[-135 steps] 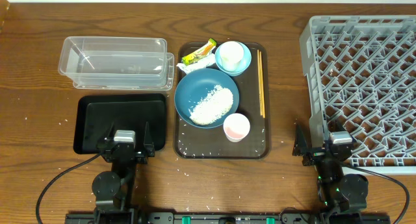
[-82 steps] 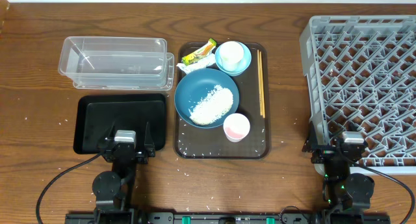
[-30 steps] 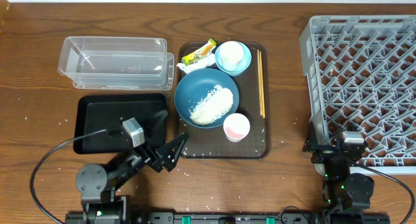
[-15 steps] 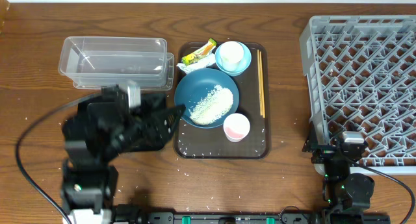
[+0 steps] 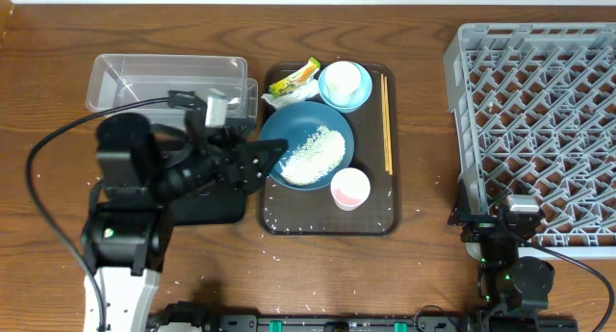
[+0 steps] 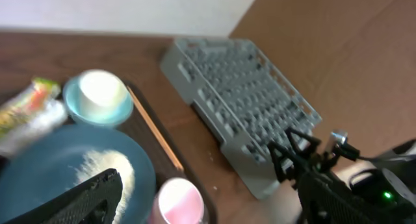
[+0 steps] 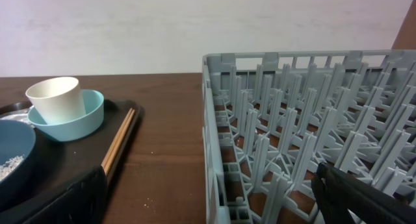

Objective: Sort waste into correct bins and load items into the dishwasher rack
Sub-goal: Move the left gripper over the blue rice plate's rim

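Two grippers are sitting apart: nearest, the right gripper (image 7: 208,178), fingers (image 7: 55,198) spread wide, is resting at seven o'clock of the rack (image 5: 460,111), out of the way; the left gripper (image 5: 266,162), its fingers wide open, is hovering at nine o'clock of the dish (image 5: 286,128), likely lining up to empty its rice (image 5: 314,154)

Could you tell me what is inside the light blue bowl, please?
A white cup stands upright in the light blue bowl. It hides the bowl's floor, so anything beneath cannot be seen.
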Tool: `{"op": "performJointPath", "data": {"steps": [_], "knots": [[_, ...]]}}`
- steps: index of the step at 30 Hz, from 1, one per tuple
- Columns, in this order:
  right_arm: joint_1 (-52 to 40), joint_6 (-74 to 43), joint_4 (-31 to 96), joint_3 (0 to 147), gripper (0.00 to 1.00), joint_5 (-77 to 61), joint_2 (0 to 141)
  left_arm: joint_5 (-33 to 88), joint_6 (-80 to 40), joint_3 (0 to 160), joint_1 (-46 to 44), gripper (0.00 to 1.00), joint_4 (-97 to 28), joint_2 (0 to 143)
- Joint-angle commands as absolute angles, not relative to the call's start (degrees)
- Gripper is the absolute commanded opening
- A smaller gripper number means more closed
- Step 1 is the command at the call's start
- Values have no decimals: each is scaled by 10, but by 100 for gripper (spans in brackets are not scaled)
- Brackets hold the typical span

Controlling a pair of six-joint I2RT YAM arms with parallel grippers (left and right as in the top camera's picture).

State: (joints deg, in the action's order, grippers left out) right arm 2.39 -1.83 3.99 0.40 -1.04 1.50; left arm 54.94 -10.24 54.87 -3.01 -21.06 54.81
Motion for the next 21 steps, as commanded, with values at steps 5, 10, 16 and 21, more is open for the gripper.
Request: {"op": "performJointPath", "data": {"steps": [5,10,16,21], "knots": [[24,-12,42,3,99,-9,15,264,-28,730,-154,89,-408,639],[24,-12,42,3,99,-9,15,9,-22,845,-243,89,-537,723],[24,-12,42,3,99,-9,15,8,-22,846,-263,89,-538,759],[24,-12,42,3,99,-9,15,11,-76,846,-263,90,-547,783]]}}
